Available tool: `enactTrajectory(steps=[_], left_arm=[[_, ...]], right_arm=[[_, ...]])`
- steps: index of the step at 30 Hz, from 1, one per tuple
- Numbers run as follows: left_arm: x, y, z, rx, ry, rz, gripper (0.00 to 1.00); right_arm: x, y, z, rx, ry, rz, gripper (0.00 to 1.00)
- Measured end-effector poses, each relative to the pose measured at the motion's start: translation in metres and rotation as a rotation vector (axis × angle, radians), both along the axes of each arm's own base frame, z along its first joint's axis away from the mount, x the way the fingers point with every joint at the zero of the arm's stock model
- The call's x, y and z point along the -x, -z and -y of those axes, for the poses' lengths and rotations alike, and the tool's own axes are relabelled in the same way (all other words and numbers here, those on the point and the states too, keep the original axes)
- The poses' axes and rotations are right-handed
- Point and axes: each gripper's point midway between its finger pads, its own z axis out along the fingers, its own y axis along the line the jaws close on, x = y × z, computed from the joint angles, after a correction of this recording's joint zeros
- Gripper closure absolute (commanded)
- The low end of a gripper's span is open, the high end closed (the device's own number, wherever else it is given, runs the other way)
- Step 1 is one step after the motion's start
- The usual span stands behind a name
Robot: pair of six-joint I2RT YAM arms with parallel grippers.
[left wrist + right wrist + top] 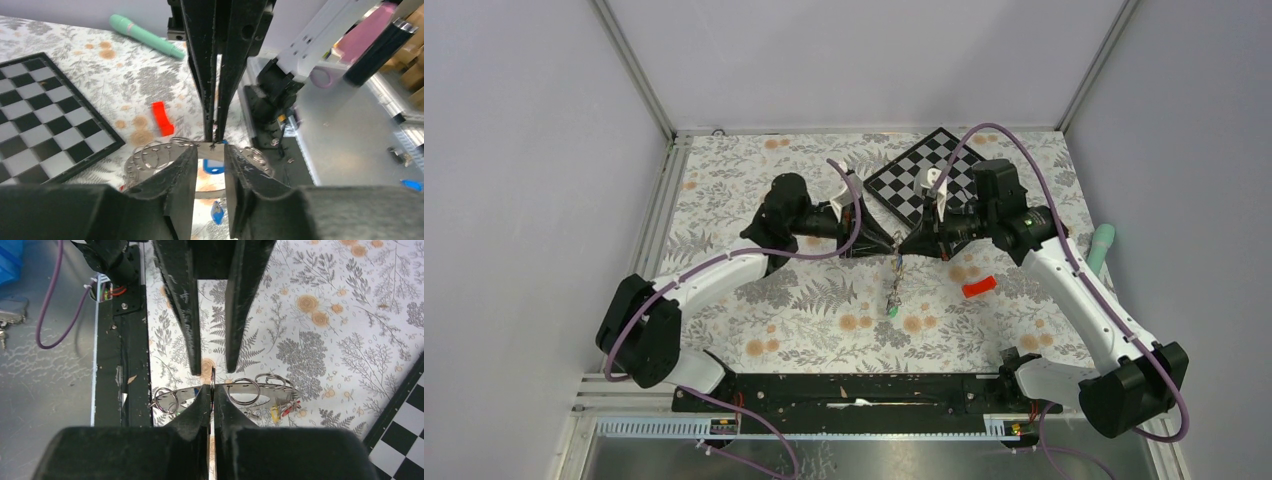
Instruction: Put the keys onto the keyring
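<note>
The keyring (150, 161), a grey flat ring with small slots, hangs in the air between both grippers. It also shows in the right wrist view (186, 392), with several wire split rings on it. My left gripper (210, 161) has let go of its rim. My right gripper (212, 392) faces it and is shut on a thin split ring standing edge-on at the rim. Keys (894, 285) dangle below the meeting point, a green tag (892, 311) lowest. A blue tag (212, 166) and yellow and red tags (280, 411) hang beneath the ring.
A black-and-white chequered board (924, 172) lies behind the grippers. A red oblong block (979, 287) lies right of the hanging keys. A teal cylinder (1102, 248) rests at the right edge. The black base rail (854, 390) runs along the near edge.
</note>
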Motion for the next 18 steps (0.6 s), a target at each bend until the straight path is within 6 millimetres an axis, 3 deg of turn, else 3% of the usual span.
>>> enactTrajectory(steps=[4,6,12,18], left_arm=[[-0.010,0.010,-0.001,-0.077,-0.016,0.117,0.47],[-0.015,0.010,-0.003,-0.111,-0.019,0.181,0.44],[-0.020,0.003,-0.005,-0.167,-0.004,0.332,0.44],[-0.005,0.020,-0.003,-0.213,0.057,0.364,0.49]], right_arm=[[0.000,0.014,0.000,0.067,0.008,0.015,1.00],[0.001,0.024,-0.002,0.106,-0.001,0.014,1.00],[0.002,0.048,-0.001,0.207,-0.001,-0.004,1.00],[0.001,0.051,0.001,0.232,0.006,0.004,1.00]])
